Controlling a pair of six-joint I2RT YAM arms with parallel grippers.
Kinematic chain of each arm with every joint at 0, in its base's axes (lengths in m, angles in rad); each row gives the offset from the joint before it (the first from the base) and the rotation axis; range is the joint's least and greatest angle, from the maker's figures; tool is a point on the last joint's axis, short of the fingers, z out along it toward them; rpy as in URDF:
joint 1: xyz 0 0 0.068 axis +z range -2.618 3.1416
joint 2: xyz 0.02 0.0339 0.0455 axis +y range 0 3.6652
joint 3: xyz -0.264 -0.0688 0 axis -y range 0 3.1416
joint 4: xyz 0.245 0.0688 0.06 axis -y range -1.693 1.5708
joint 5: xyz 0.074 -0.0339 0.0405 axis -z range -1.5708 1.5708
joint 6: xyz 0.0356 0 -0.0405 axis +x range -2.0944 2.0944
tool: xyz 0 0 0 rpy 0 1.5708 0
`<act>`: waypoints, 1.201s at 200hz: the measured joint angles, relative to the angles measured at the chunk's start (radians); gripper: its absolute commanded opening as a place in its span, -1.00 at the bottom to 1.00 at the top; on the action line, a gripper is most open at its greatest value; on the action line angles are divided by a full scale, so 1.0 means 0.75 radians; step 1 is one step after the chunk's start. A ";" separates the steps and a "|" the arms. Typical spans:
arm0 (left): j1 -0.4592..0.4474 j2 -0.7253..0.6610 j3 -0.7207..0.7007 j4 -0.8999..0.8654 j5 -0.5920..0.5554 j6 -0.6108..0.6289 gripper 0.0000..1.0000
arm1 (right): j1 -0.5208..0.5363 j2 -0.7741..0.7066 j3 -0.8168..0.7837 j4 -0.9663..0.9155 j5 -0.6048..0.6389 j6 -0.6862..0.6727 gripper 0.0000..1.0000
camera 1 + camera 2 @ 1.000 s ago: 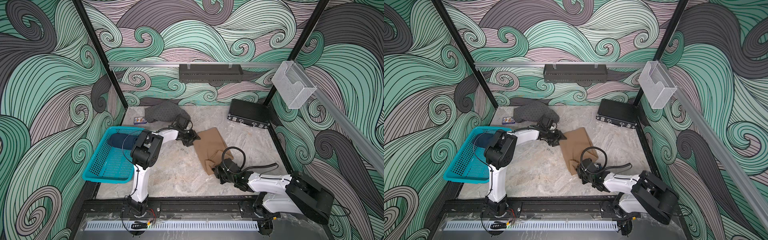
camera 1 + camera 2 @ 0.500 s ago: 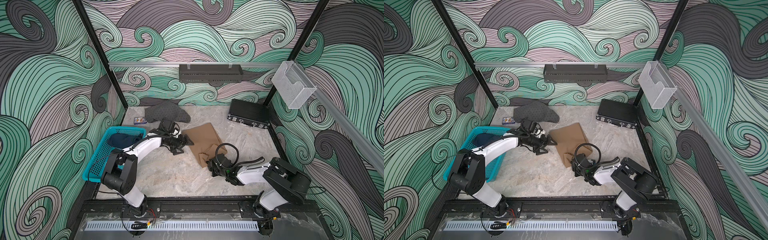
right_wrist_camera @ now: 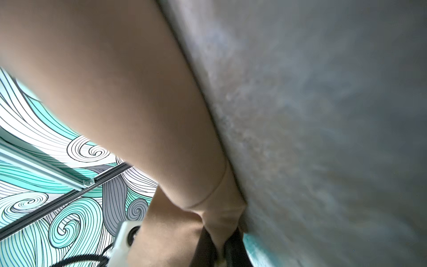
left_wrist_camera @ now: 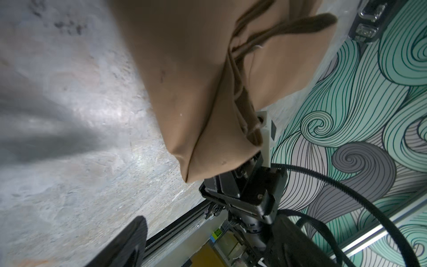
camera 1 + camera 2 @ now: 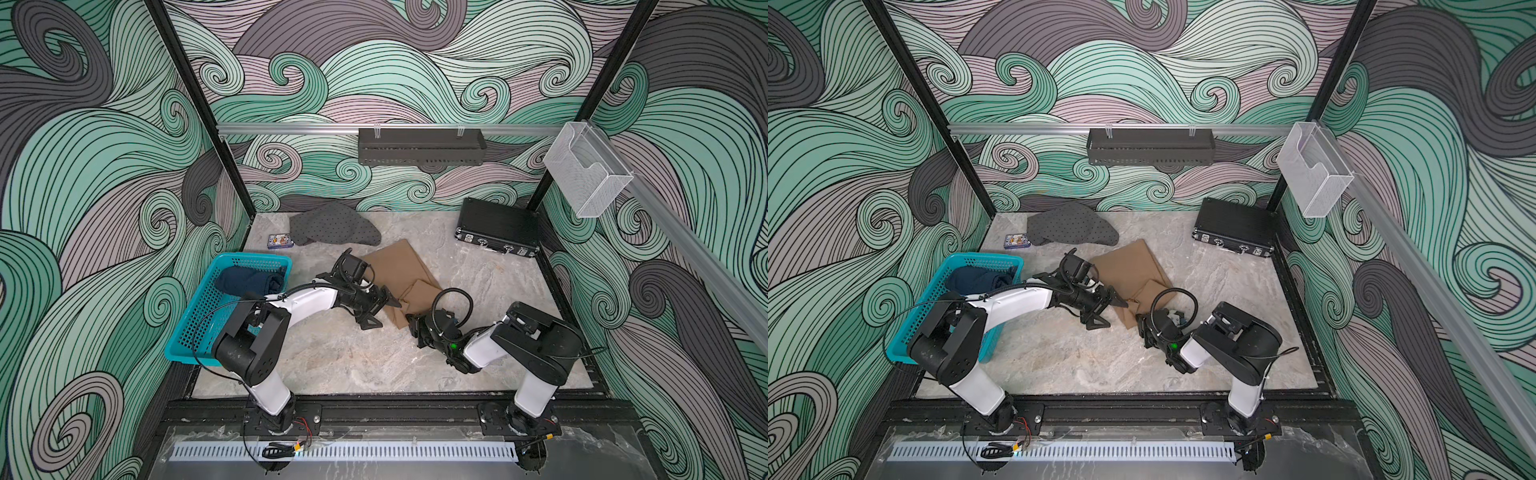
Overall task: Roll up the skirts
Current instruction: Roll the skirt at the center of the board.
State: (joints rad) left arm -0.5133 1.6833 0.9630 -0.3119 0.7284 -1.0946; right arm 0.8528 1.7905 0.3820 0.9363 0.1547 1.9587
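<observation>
One denim skirt (image 5: pixel 249 280) bunched inside teal basket (image 5: pixel 198 309); black case (image 5: pixel 498 224) closed.

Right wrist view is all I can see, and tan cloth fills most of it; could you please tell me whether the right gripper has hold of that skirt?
Observer: Yes, the left wrist view shows the right gripper shut on the tan skirt's corner.
Operator: Thank you. Where is the left gripper?
Observer: The left gripper is open beside that skirt, holding nothing.
Operator: And the dark blue skirt?
Observer: The dark blue skirt lies in the teal basket.
</observation>
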 measured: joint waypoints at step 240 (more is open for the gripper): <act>0.011 0.342 0.228 -0.210 -0.149 0.254 -1.00 | -0.006 -0.127 0.033 -0.196 -0.069 -0.165 0.05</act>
State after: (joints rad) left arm -0.5049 1.9400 1.1343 -0.4694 0.6167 -0.9043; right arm 0.8486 1.6955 0.4068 0.7895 0.1028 1.8351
